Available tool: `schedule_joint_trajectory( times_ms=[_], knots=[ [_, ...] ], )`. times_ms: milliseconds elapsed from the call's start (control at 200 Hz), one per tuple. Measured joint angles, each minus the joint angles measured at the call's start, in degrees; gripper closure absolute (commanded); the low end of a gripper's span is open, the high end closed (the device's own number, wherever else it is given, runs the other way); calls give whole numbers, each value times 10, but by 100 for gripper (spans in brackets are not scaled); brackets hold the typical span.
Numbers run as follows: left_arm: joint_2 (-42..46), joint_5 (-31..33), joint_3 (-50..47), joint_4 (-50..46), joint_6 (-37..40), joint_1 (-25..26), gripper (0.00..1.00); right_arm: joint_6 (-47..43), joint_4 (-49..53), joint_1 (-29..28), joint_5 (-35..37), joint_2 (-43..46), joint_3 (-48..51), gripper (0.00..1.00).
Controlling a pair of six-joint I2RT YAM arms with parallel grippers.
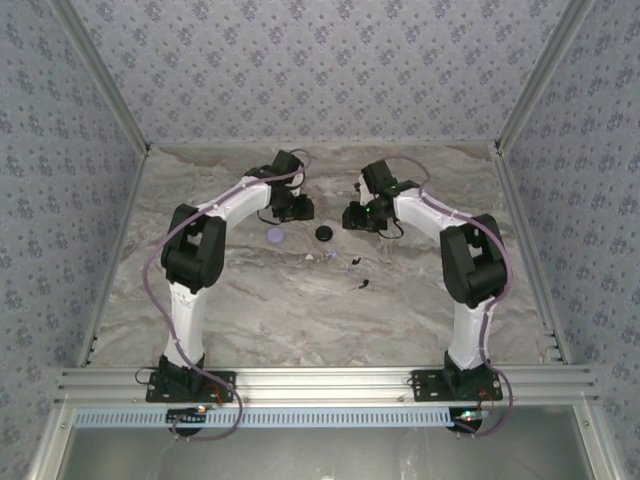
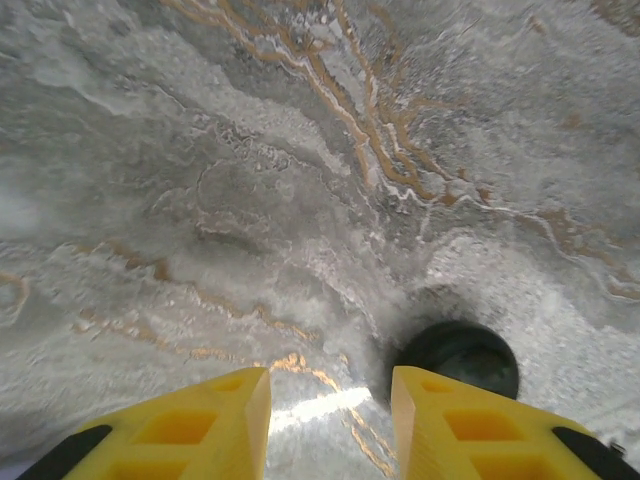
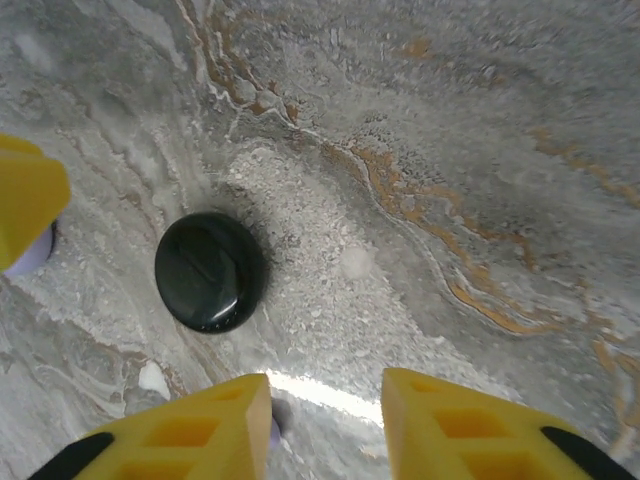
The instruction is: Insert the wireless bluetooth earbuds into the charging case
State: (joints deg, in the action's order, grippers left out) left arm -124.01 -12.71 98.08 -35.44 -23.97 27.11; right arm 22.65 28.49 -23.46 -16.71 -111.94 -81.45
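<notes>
Now, left gripper [image 2: 330,425] and right gripper [image 3: 325,425], jaws apart, empty: centre squarely over the charging case before pinching.

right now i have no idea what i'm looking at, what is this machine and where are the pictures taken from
Two robot arms are bolted to a marble table. The overhead picture looks down from behind them; the other two come from wrist cameras, so the yellow fingers belong to the left end effector and right end effector. On the table lie a black disc, likely a closed charging case, a lilac disc and tiny earbuds. Both end effectors hold nothing.
</notes>
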Motion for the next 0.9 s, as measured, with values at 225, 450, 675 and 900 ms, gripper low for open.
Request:
schedule_joint_trajectory(
  times_ms=[225, 450, 675, 900],
  knots=[
    [-37, -11, 1, 0, -1, -1, 72, 10, 12, -8, -18, -45, -22, 83],
    [-37, -24, -1, 3, 0, 0, 78, 12, 16, -17, -36, -70, -37, 85],
    [-37, -32, -4, 8, 4, 3, 78, 16, 20, -26, -44, -93, -57, 85],
    [-37, -32, -6, 10, 10, 4, 78, 20, 22, -27, -48, -113, -78, 86]
  ],
)
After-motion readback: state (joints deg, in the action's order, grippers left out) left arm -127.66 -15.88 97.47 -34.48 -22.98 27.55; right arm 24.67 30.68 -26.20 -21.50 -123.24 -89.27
